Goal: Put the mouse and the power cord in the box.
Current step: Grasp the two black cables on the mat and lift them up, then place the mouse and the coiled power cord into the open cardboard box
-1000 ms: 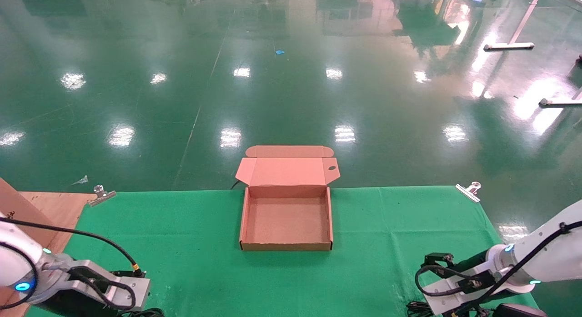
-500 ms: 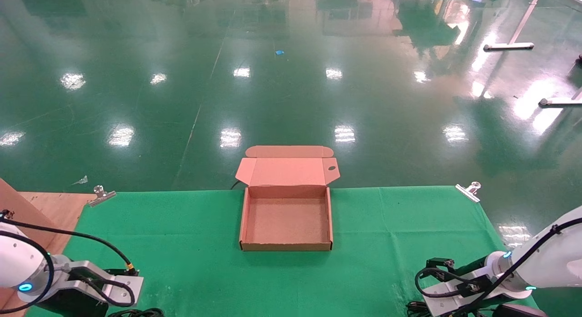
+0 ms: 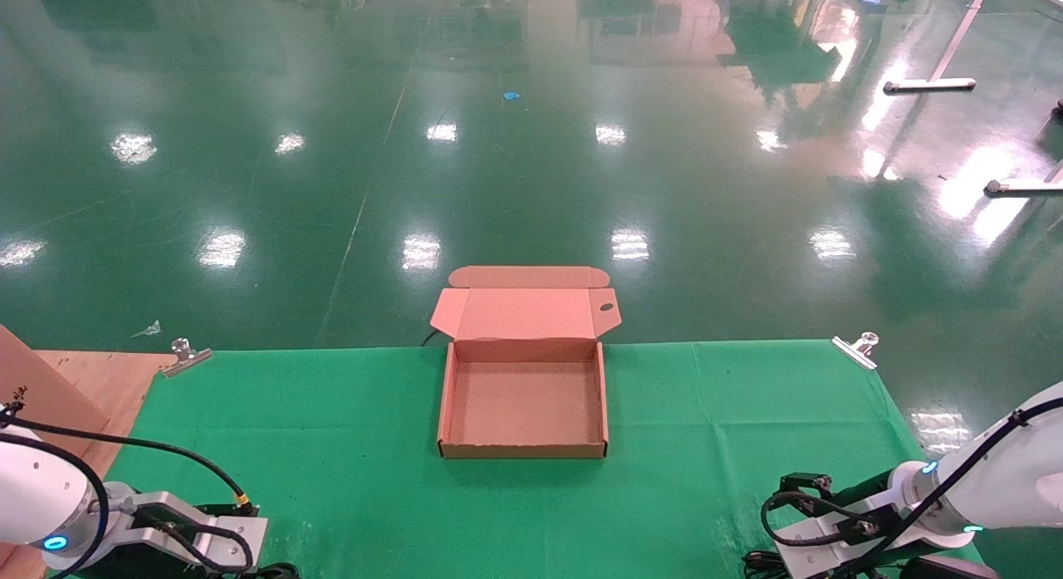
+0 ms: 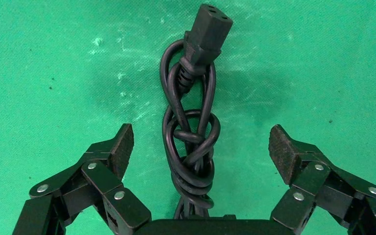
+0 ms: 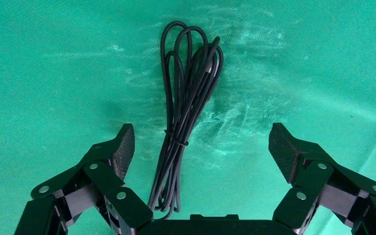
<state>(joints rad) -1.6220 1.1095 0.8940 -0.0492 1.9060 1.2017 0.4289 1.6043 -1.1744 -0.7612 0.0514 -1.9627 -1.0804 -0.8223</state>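
Basically both grippers, left (image 4: 200,149) and right (image 5: 200,149), are hanging wide open and empty, straddling the cord (image 4: 192,132) and mouse cable (image 5: 186,117), lining up grabs for them.

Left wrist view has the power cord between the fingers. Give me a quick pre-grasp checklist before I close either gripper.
1. Left gripper open, straddling the power cord: ok.
2. Power cord knotted into one bundle, lying flat on the green cloth: ok.
3. Right gripper open over the thin cable bundle: ok.
4. Mouse body visible in the wrist views: not ok.
5. Box open, nothing inside: ok.
6. Pads low enough to pinch: cannot tell.
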